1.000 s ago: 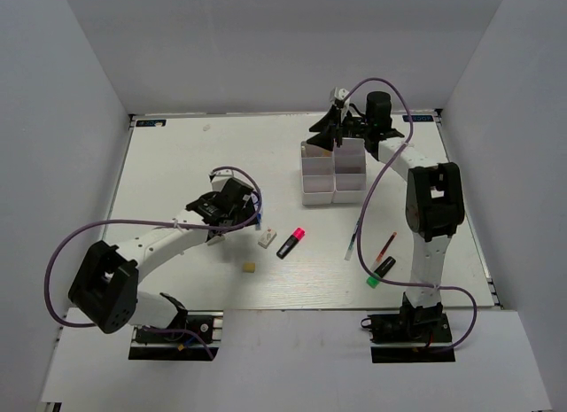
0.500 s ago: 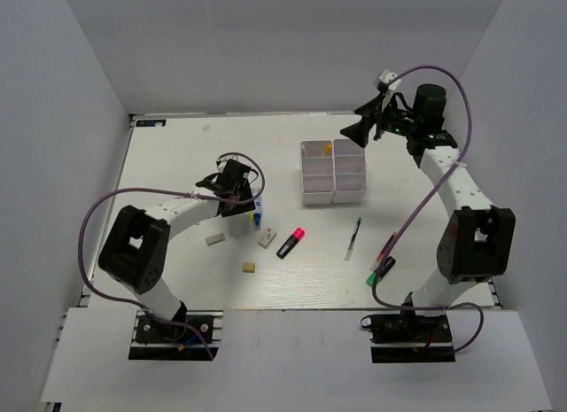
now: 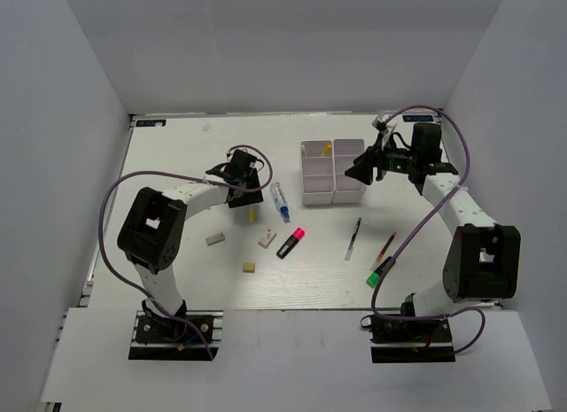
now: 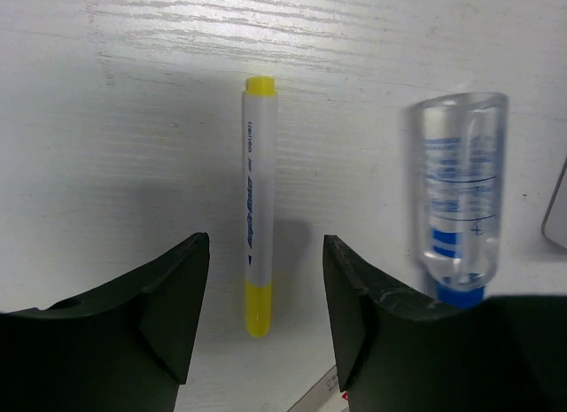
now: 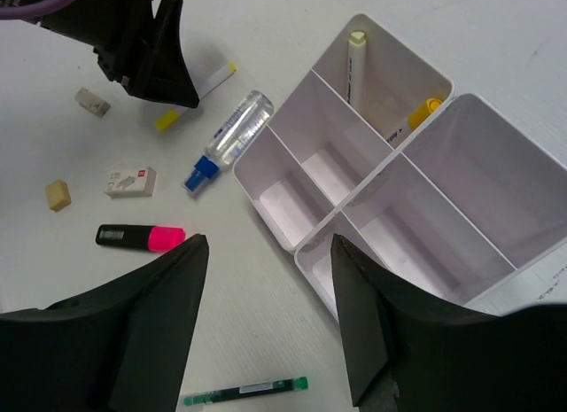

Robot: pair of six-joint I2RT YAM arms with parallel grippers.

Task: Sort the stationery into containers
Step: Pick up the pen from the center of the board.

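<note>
The white three-compartment containers [image 3: 334, 176] [image 5: 391, 153] stand mid-table; one far compartment holds a yellow-tipped marker [image 5: 356, 65]. My left gripper [image 3: 243, 183] [image 4: 264, 252] hovers open over a white marker with yellow ends [image 4: 259, 204] [image 3: 251, 214], which lies on the table between the jaws, untouched. A clear blue-capped tube [image 3: 280, 202] [image 4: 459, 199] lies just right of it. My right gripper [image 3: 354, 171] [image 5: 270, 252] hangs open and empty at the containers' right side. On the table lie a pink highlighter [image 3: 291, 243] [image 5: 142, 237], white eraser [image 3: 267, 239], tan eraser [image 3: 250, 268] and green pen [image 3: 354, 237].
A red pen [image 3: 385, 246] and a green highlighter [image 3: 379, 272] lie near the right arm's base. Another small eraser [image 3: 214, 238] sits left of the white one. The left arm curves along the table's left half, with cables looping above both arms.
My left gripper has moved back and right, away from the erasers, to the yellow-ended marker. The blue-capped tube now lies farther right. My right gripper swung from over the containers to their right side.
</note>
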